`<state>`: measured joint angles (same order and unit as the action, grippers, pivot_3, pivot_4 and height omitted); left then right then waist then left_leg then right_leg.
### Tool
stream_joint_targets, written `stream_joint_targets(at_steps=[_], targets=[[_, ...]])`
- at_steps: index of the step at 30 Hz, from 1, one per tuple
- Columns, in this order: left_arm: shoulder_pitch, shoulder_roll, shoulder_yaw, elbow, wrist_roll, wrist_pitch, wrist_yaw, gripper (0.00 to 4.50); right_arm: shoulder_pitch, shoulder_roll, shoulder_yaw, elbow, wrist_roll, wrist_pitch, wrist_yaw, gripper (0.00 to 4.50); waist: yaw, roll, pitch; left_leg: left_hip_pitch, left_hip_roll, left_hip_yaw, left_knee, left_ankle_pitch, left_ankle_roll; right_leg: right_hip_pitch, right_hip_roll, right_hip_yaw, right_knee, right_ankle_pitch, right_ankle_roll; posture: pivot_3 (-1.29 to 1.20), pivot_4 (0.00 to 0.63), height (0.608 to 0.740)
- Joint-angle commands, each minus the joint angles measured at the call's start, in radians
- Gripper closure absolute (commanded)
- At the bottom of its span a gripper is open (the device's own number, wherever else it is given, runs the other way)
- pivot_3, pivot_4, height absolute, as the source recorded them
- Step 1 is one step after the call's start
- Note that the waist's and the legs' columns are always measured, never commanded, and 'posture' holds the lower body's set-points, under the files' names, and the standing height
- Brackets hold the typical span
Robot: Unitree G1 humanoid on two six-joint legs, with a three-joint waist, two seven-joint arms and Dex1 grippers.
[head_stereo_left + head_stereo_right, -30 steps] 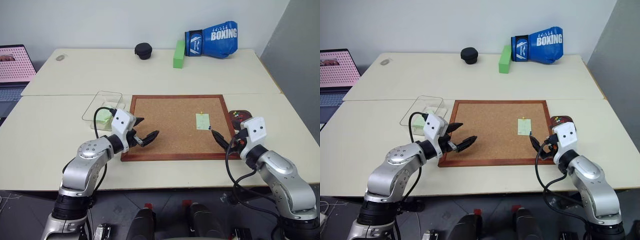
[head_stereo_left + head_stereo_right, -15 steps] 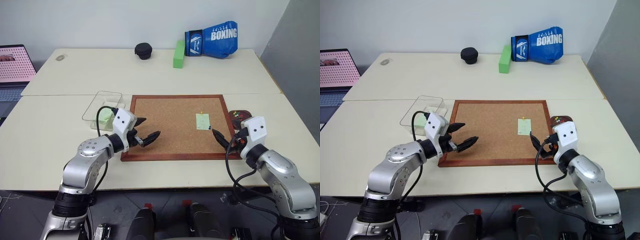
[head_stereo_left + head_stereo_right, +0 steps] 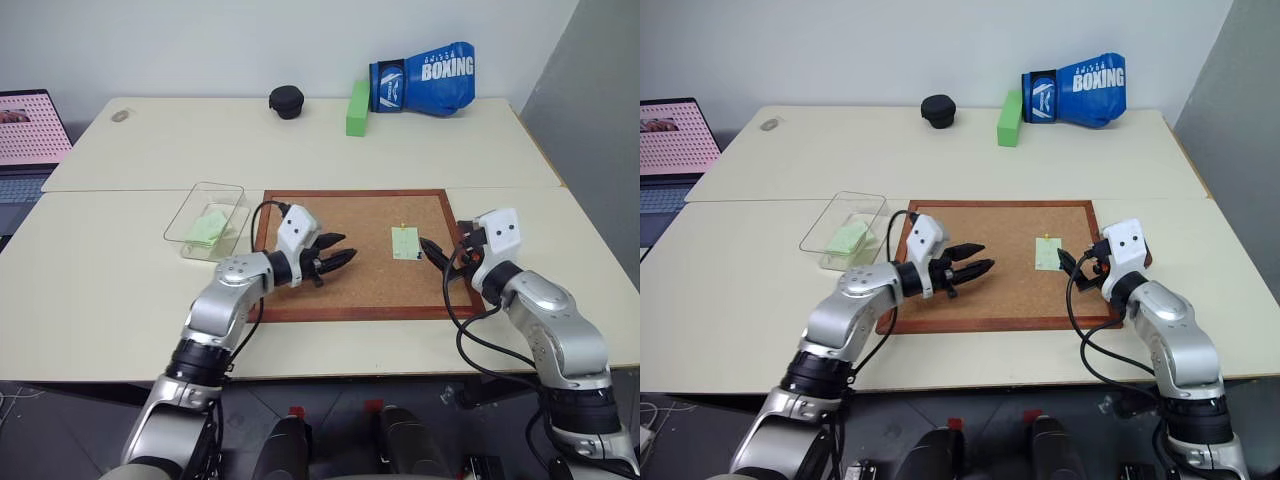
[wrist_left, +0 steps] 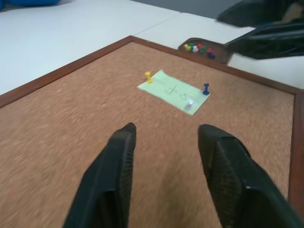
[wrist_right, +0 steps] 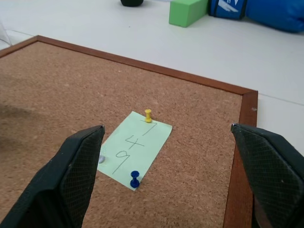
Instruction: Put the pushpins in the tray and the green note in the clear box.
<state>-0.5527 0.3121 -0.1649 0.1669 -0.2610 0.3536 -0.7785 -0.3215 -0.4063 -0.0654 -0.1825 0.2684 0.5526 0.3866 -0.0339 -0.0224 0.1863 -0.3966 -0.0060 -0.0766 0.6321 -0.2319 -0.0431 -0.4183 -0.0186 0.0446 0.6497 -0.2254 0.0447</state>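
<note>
The green note lies on the corkboard, held by a yellow pushpin, a blue pushpin and a pale one. My left gripper hovers over the board's middle, pointing at the note, open with a narrow gap and nothing between its fingers. At the board's right edge my right gripper stands wide open beside the note. The tray off the board's right side holds several pushpins. To the left of the board, the clear box has another green note in it.
A bright green block, a blue boxing glove and a black round object sit at the table's far side. A laptop stands at the far left.
My left gripper has swung right from the board's left edge to over its middle, and its fingers have drawn closer together. The right gripper has moved forward to beside the note.
</note>
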Motion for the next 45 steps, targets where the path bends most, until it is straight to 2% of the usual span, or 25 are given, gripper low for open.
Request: stream_joint_targets(at_steps=[1, 7, 14, 19, 28, 34, 35, 36, 38, 39, 40, 45], targets=[[-0.042, -0.043, -0.013, 0.058, 0.023, -0.078, -0.008, 3.30, -0.085, 0.037, 0.016, 0.079, -0.018, -0.051, -0.010, 0.00, -0.001, 0.000, 0.000, 0.000, 0.000, 0.000, 0.000, 0.000, 0.000, 0.000, 0.000, 0.000, 0.000, 0.000, 0.000, 0.00, 0.150, 0.740], [-0.037, -0.073, -0.018, 0.106, 0.044, -0.119, -0.014, 4.45, -0.176, 0.080, 0.057, 0.224, -0.069, -0.115, -0.011, 0.00, 0.001, 0.000, 0.000, 0.000, 0.000, 0.000, 0.000, 0.000, 0.000, 0.000, 0.000, 0.000, 0.000, 0.003, -0.004, 0.00, 0.150, 0.740], [-0.042, -0.109, -0.034, 0.174, 0.074, -0.129, 0.004, 4.45, -0.234, 0.103, 0.071, 0.362, -0.107, -0.176, -0.012, 0.00, 0.001, 0.000, 0.000, -0.001, -0.001, 0.000, 0.000, 0.000, 0.000, 0.000, 0.000, 0.000, 0.000, 0.003, -0.004, 0.00, 0.150, 0.740], [-0.031, -0.124, -0.092, 0.288, 0.147, -0.137, -0.005, 4.45, -0.305, 0.134, 0.088, 0.500, -0.134, -0.226, -0.016, 0.00, 0.000, 0.001, -0.001, 0.000, -0.001, 0.000, 0.000, 0.000, 0.000, 0.000, 0.000, 0.000, 0.001, 0.003, -0.004, 0.00, 0.150, 0.740], [-0.044, -0.139, -0.049, 0.319, 0.139, -0.155, 0.010, 4.45, -0.406, 0.157, 0.108, 0.722, -0.184, -0.303, 0.012, 0.00, 0.000, 0.004, -0.002, 0.012, -0.001, 0.000, 0.000, 0.000, 0.000, 0.013, -0.001, 0.000, -0.002, 0.000, 0.001, 0.00, 0.150, 0.740], [-0.043, -0.138, -0.036, 0.307, 0.140, -0.155, 0.014, 4.50, -0.419, 0.167, 0.104, 0.758, -0.184, -0.318, 0.024, 1.26, -0.001, 0.004, -0.002, 0.013, -0.001, 0.000, 0.000, 0.000, 0.000, 0.013, 0.000, 0.000, -0.001, 0.000, 0.001, 0.00, 0.150, 0.740], [-0.040, -0.136, -0.036, 0.302, 0.141, -0.154, 0.014, 4.50, -0.423, 0.169, 0.105, 0.758, -0.184, -0.318, 0.025, 1.35, -0.001, 0.004, -0.002, 0.013, -0.001, 0.000, 0.000, 0.000, 0.000, 0.013, 0.000, 0.000, -0.001, 0.000, 0.001, 0.00, 0.150, 0.740], [-0.037, -0.137, -0.037, 0.296, 0.141, -0.152, 0.015, 4.50, -0.425, 0.170, 0.104, 0.760, -0.184, -0.318, 0.026, 1.74, -0.001, 0.004, -0.002, 0.013, -0.001, 0.000, 0.000, 0.000, 0.000, 0.013, 0.000, 0.000, -0.001, 0.000, 0.001, 0.00, 0.150, 0.740], [-0.036, -0.138, -0.038, 0.285, 0.140, -0.147, 0.017, 4.50, -0.429, 0.169, 0.102, 0.765, -0.187, -0.317, 0.028, 1.87, -0.001, 0.004, -0.002, 0.013, -0.001, 0.000, 0.000, 0.000, 0.000, 0.013, 0.000, 0.000, -0.001, 0.000, 0.001, 0.00, 0.150, 0.740], [-0.037, -0.139, -0.038, 0.282, 0.140, -0.144, 0.018, 4.50, -0.430, 0.166, 0.103, 0.769, -0.191, -0.317, 0.028, 2.25, -0.001, 0.004, -0.002, 0.013, -0.001, 0.000, 0.000, 0.000, 0.000, 0.013, 0.000, 0.000, -0.001, 0.000, 0.001, 0.00, 0.150, 0.740], [-0.038, -0.141, -0.038, 0.280, 0.140, -0.142, 0.019, 4.50, -0.432, 0.163, 0.102, 0.773, -0.192, -0.316, 0.029, 2.35, -0.001, 0.004, -0.002, 0.013, -0.001, 0.000, 0.000, 0.000, 0.000, 0.013, 0.000, 0.000, -0.001, 0.000, 0.001, 0.00, 0.150, 0.740], [-0.053, -0.144, -0.035, 0.289, 0.141, -0.144, 0.021, 4.50, -0.441, 0.158, 0.102, 0.788, -0.203, -0.310, 0.030, 3.45, -0.002, 0.004, -0.002, 0.013, -0.001, 0.000, -0.001, 0.000, 0.000, 0.013, 0.000, 0.000, -0.001, 0.000, 0.001, 0.00, 0.150, 0.740]])
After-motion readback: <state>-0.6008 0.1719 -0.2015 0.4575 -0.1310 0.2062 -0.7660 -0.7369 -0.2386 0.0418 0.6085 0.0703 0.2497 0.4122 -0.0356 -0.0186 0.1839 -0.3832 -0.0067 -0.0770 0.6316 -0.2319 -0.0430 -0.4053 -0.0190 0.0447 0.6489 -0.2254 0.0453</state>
